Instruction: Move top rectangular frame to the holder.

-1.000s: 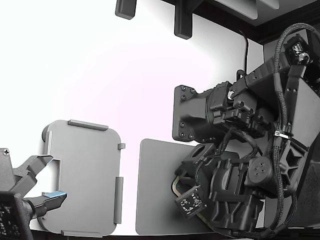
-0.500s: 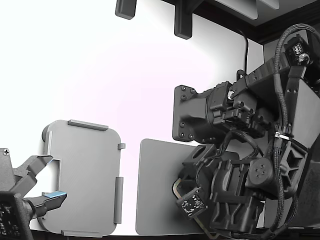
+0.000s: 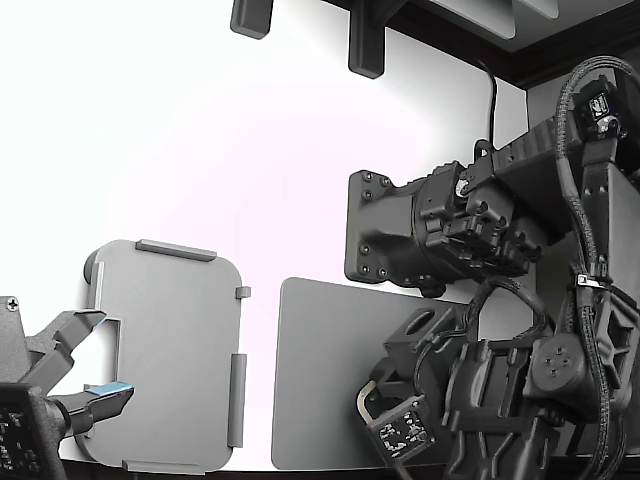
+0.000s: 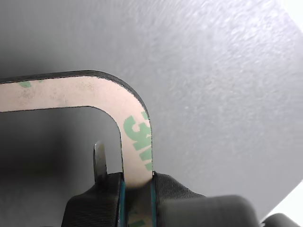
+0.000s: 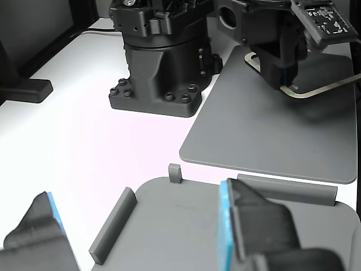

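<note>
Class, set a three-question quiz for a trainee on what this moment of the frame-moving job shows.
1. True or false: the gripper is shut on the frame.
2. In the other view, the frame is over: A the holder, B the dark mat, C the white table.
3. In the exterior view, on which side of the mat does the holder lie?

Key: 1 true. 2 B. 3 the exterior view's left.
</note>
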